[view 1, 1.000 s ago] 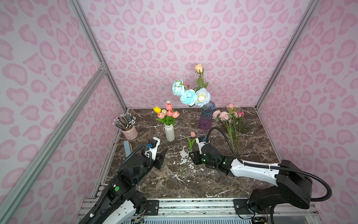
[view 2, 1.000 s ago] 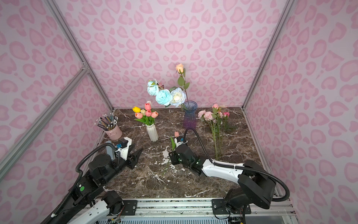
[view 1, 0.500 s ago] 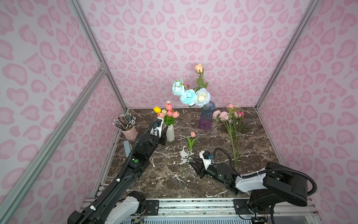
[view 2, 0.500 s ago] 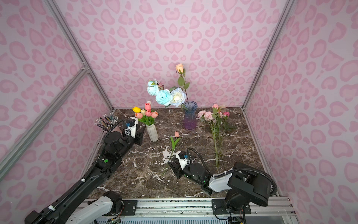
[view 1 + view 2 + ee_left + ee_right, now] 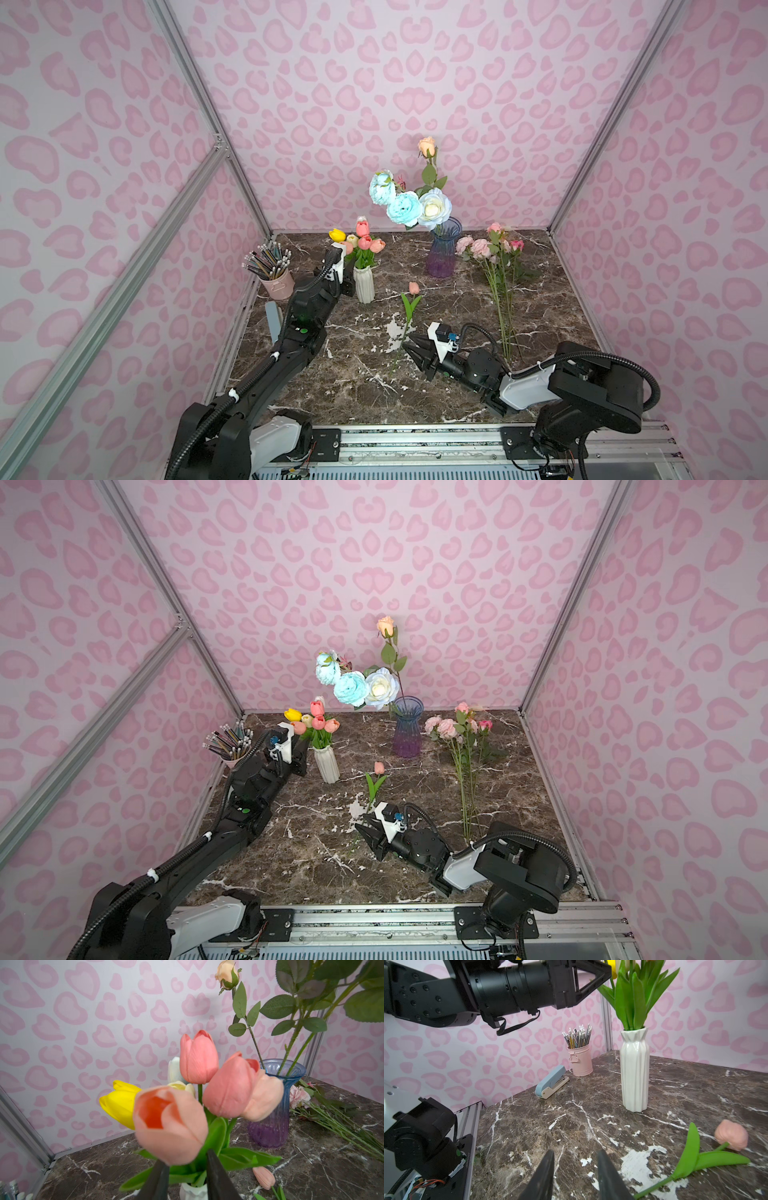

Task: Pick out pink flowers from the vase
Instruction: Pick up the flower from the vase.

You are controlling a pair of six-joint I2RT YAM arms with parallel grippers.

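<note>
A white ribbed vase (image 5: 365, 286) (image 5: 634, 1076) at the back left holds several salmon-pink tulips (image 5: 365, 242) with a yellow and a white one. My left gripper (image 5: 347, 286) (image 5: 187, 1159) is at the vase's mouth. Its fingers press on the leaves and stem under the nearest pink tulip (image 5: 170, 1124). One pink tulip (image 5: 413, 287) (image 5: 731, 1136) lies on the marble. My right gripper (image 5: 409, 345) (image 5: 575, 1152) stands open and empty near that tulip's stem end. More pink flowers (image 5: 482, 247) lie at the back right.
A blue-purple glass vase (image 5: 442, 249) in the back middle holds blue and white blooms and a tall peach rose (image 5: 427, 146). A pink cup of pencils (image 5: 276, 282) and a blue stapler (image 5: 551, 1082) sit by the left wall. Pink walls close in three sides.
My left arm reached from the front to the white vase, and its jaws narrowed round the tulip stems. My right gripper drew back toward the front, leaving the single tulip on the marble.
</note>
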